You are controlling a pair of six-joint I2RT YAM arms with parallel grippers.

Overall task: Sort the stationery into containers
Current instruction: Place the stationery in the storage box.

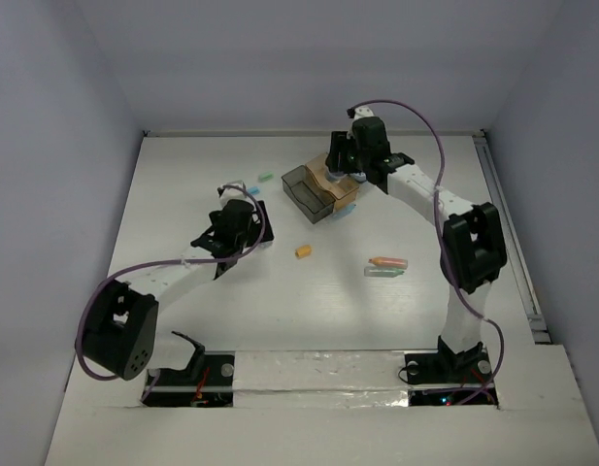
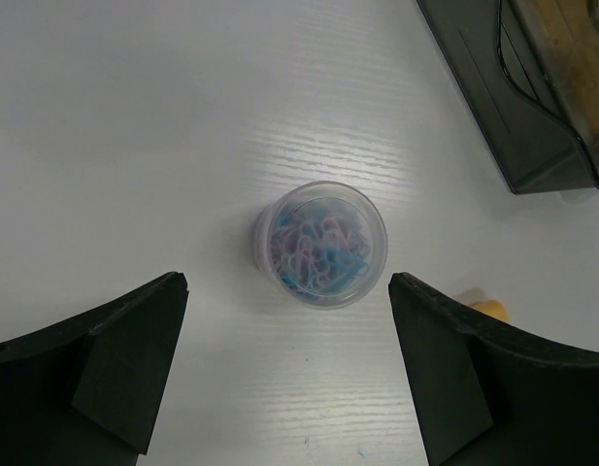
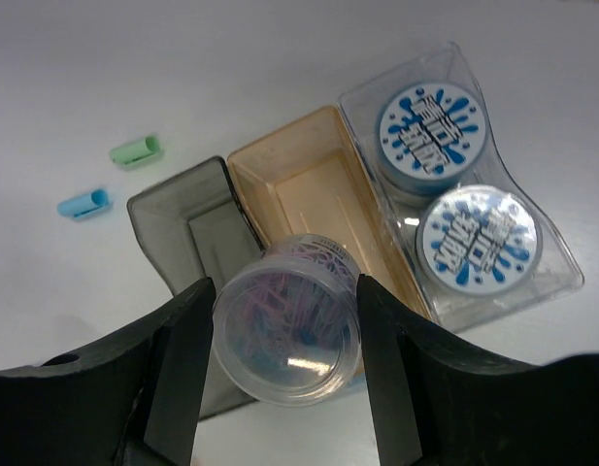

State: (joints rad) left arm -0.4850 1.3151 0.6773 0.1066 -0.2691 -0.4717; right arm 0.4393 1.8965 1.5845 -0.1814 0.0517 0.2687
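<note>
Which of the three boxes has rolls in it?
The clear box, at the row's end beside the tan box: two blue-and-white rolls sit in it. Tan box and grey box show none.

Left arm [image 1: 168,280] reaches forward, left gripper [image 2: 289,291] facing down, fingers [image 2: 134,340] spread wide. Right arm [image 1: 445,209] extends farther, right gripper [image 3: 284,291] clamped on a clear paper-clip tub [image 3: 284,340].

A clear glossy plastic tub [image 2: 320,245] stands on the matt, wood-grained white table [image 2: 115,116].
</note>
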